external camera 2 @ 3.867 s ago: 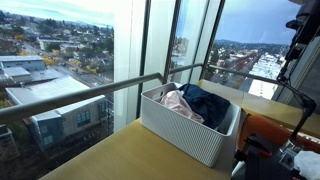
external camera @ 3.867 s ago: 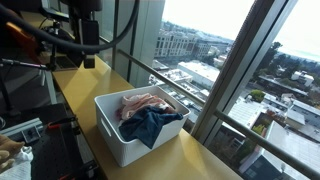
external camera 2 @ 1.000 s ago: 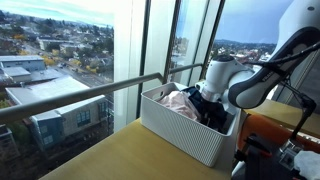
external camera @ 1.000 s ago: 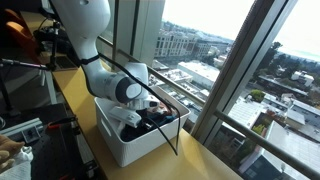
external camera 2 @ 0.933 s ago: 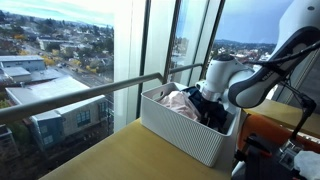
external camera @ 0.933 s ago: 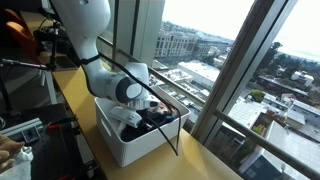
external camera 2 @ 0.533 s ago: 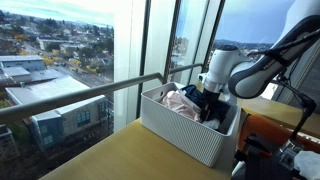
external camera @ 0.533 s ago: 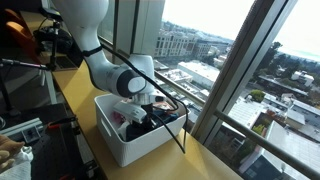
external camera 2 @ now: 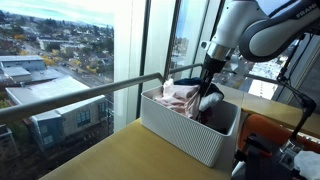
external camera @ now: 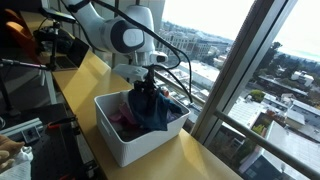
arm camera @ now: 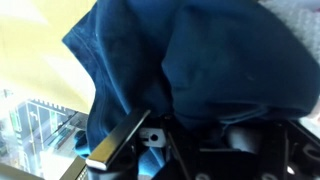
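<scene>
A white ribbed bin (external camera: 120, 147) (external camera 2: 185, 131) stands on the wooden counter by the window. My gripper (external camera: 146, 82) (external camera 2: 208, 84) hangs just above it, shut on a dark blue cloth (external camera: 151, 108) (external camera 2: 211, 100). The cloth droops from the jaws with its lower end still inside the bin. In the wrist view the blue cloth (arm camera: 200, 60) fills most of the picture and bunches over the gripper (arm camera: 195, 135), hiding the fingertips. A pink cloth (external camera: 125, 119) (external camera 2: 180, 97) lies in the bin beside it.
The counter (external camera: 72, 82) (external camera 2: 115, 155) runs along tall window panes with a metal rail (external camera 2: 80, 99) close behind the bin. Dark cables and equipment (external camera: 45, 45) crowd the counter's far end. More gear (external camera 2: 290, 150) sits beyond the bin.
The gripper was higher up with its jaws apart; it has come down, shut on the blue cloth and risen partway, pulling the cloth up out of the pile.
</scene>
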Robot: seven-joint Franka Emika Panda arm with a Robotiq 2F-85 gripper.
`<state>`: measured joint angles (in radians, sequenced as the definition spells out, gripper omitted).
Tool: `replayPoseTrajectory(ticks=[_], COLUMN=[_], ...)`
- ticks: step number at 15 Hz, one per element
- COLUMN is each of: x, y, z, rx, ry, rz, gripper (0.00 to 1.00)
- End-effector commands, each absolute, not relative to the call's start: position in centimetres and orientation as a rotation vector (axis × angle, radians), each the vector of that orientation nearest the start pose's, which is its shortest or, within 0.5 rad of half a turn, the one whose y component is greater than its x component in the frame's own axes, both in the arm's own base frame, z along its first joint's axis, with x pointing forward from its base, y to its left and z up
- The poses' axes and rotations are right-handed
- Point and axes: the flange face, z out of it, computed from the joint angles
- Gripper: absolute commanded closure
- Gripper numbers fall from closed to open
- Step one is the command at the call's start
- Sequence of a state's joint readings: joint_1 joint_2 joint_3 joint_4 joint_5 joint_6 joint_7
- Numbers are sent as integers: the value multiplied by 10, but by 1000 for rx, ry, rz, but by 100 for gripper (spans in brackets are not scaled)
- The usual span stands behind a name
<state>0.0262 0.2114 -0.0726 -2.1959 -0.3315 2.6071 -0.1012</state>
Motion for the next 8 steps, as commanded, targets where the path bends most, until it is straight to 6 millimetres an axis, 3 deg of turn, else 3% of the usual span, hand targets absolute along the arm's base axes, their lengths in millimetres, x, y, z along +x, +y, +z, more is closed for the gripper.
replayPoseTrajectory(ticks=[1,5,8], x=[562,558,553], y=[19,79,134], z=[383,461,515], rx=[-3260,-3208,-3142], ry=[-624,-740,-835], rz=[-398,-533,-649], gripper=[100,100,100])
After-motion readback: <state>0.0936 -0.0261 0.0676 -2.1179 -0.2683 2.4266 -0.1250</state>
